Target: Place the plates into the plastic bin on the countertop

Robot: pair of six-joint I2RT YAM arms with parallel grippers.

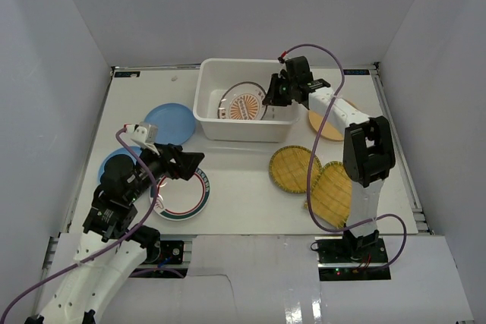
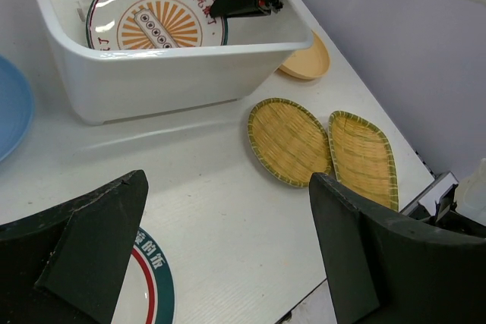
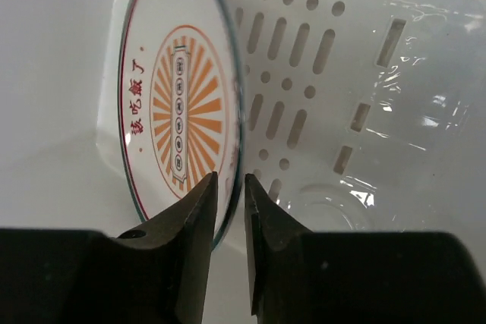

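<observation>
Left gripper (image 1: pixel 184 166): you have it held wide apart with nothing between the fingers, high over the near left part of the countertop (image 1: pixel 243 161).
Green-red rimmed plate (image 1: pixel 182 196): lies flat on the countertop, directly under the left gripper and partly covered by it.
Near light blue plate (image 1: pixel 112 158): flat on the countertop at the left edge, largely hidden behind the left arm.
Far light blue plate (image 1: pixel 168 121): flat on the countertop, just beside the left wall of the plastic bin (image 1: pixel 243 128).
Bamboo plates: one (image 1: pixel 294 168) lies in front of the bin, the other (image 1: pixel 332 193) nearer the right arm's base. Their edges meet.
Tan-yellow plate (image 2: pixel 307 61): on the countertop by the bin's right corner, partly hidden by the right arm in the top view.
Plastic bin: stands at the far middle of the countertop.
Orange-centred plate (image 3: pixel 182 111): inside the bin, tilted up on edge against a wall.
Right gripper (image 3: pixel 229 180): reaches into the bin. Its fingers are pinched to a thin gap on the rim of the orange-centred plate.
</observation>
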